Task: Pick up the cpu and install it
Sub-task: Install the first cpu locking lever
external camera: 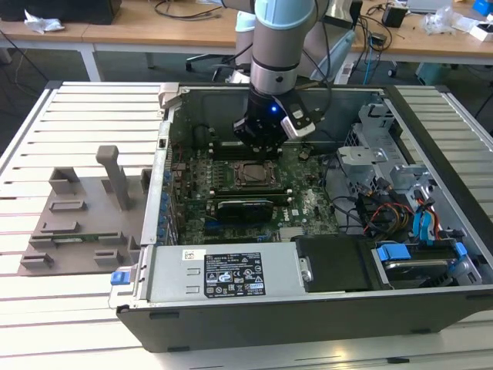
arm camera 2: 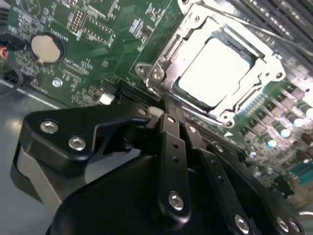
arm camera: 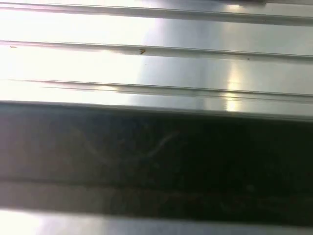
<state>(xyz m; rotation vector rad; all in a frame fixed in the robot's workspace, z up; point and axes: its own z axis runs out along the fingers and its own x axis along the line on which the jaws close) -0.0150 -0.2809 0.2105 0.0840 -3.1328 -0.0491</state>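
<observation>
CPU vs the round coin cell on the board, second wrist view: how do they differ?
The flat square silver-grey CPU is square; the round silver coin-cell battery is a disc. The CPU looks much larger than the battery. The CPU lies inside a metal socket frame; the battery sits in a round holder, apart. Both are metallic and lie flat on the green motherboard.

Slatted table [external camera: 69,116] bearing computer case [external camera: 308,301], fixture tray [external camera: 77,223]

claw [arm camera 2: 168,115] tips: hidden behind its own linkage | cpu [arm camera 2: 212,73] top: glare-washed
</observation>
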